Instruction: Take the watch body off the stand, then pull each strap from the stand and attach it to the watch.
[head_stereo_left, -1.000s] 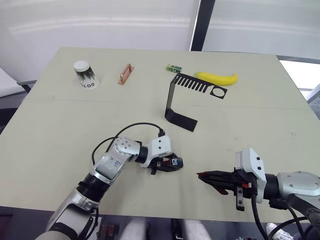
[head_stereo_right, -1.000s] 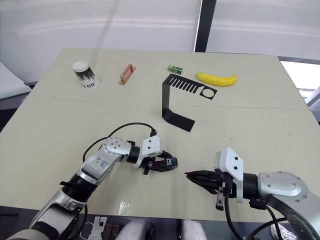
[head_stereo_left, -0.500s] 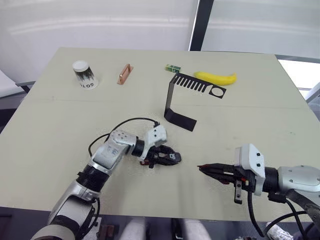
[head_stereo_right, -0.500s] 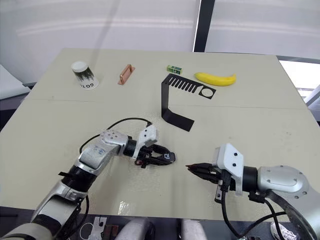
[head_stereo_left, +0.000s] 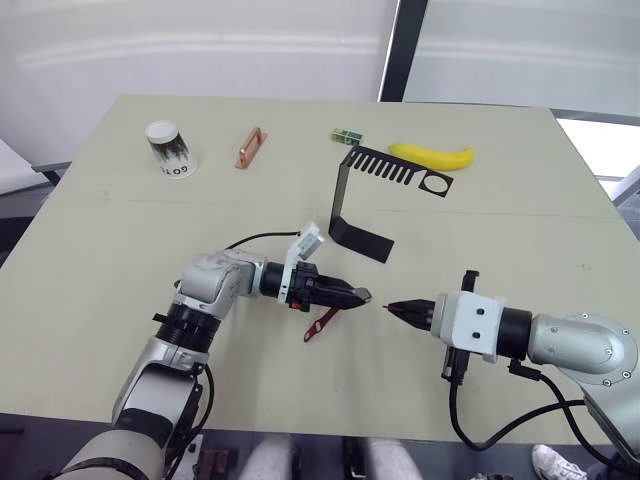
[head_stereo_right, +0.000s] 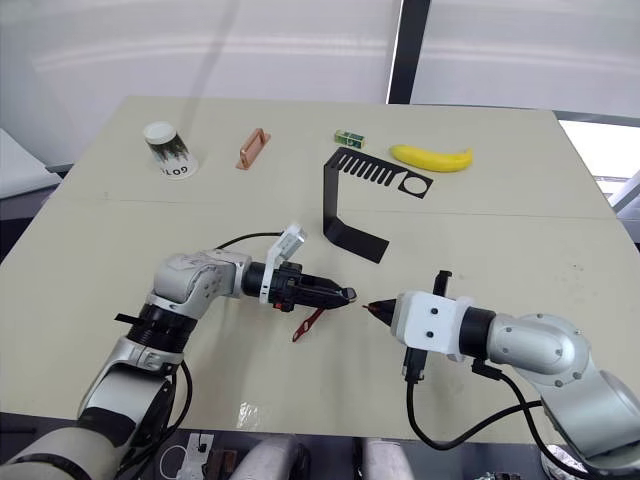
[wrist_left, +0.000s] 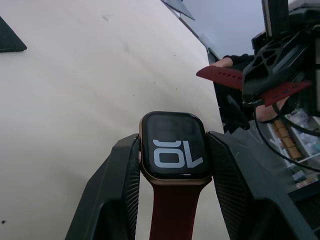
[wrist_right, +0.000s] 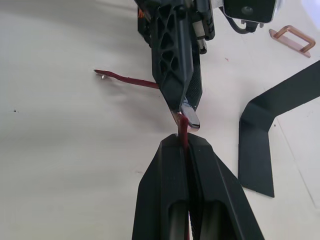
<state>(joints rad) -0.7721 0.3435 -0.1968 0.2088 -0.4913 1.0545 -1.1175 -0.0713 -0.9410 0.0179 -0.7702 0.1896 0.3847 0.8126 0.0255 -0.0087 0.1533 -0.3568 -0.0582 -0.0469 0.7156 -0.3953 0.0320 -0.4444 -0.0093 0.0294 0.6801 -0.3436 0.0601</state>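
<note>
Watch body (wrist_left: 172, 145) sits clamped between the left gripper's (head_stereo_left: 352, 295) fingers above the table (head_stereo_left: 120, 260), one maroon strap (head_stereo_left: 322, 323) dangling beneath. Right gripper (wrist_right: 184, 142) pinches the second strap (wrist_right: 183, 127), its tip still just short of the watch. Left wrist view shows the lit screen; behind is the right gripper.

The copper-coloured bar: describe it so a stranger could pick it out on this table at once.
Start at the far edge of the table, on the robot's left side. There, between the white cup and the small green block, lies the copper-coloured bar. It is the one metallic orange, handle-shaped piece, unlike the yellow banana and the black stand further right.
</note>
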